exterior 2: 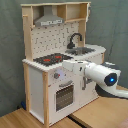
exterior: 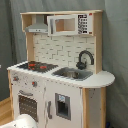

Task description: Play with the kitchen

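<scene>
The kitchen (exterior: 60,80) is a white and light-wood toy with a black-red stovetop (exterior: 36,65), a sink (exterior: 73,74), a black faucet (exterior: 85,58), a grey hood (exterior: 37,26) and a windowed oven door (exterior: 28,105). In the second exterior view the white arm reaches in from the right. Its gripper (exterior 2: 65,65) hovers at the front edge of the kitchen (exterior 2: 50,85), beside the stovetop (exterior 2: 50,59) and just above the knob (exterior 2: 56,76). In the first exterior view only a white part of the arm (exterior: 22,121) shows at the bottom left.
A microwave-like cabinet (exterior: 67,24) sits on the upper shelf. A grey curtain (exterior 2: 12,55) hangs behind the kitchen, and a wooden floor (exterior 2: 30,120) lies in front. The arm's thick link with a blue light (exterior 2: 111,79) is to the right of the oven in the second exterior view.
</scene>
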You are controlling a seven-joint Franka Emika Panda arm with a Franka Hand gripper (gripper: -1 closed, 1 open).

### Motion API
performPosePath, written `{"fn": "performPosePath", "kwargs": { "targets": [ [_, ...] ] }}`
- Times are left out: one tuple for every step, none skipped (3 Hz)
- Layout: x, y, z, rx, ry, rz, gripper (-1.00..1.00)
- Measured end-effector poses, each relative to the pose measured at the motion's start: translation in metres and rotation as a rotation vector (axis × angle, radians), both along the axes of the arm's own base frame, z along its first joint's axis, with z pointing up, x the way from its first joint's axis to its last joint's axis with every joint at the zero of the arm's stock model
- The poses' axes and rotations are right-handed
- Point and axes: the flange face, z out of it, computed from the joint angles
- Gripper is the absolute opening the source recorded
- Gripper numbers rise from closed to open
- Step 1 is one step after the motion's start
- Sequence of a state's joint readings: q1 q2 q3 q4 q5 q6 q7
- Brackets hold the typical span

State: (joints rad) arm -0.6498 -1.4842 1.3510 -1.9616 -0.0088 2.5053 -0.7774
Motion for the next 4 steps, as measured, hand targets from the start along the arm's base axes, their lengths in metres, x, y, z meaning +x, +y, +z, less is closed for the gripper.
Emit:
{"fn": "performPosePath", "kwargs": {
  "targets": [
    [-0.017, 0.002, -0.043, -0.01, 0.058, 0.019, 1.0],
    [-0.04, 0.018, -0.071, -0.024, 0.069, 0.131, 1.0],
    [-0.034, 0.013, -0.08, -0.045, 0.068, 0.187, 1.0],
    [-0.027, 0.001, -0.087, -0.062, 0.067, 0.236, 1.0]
  ]
}}
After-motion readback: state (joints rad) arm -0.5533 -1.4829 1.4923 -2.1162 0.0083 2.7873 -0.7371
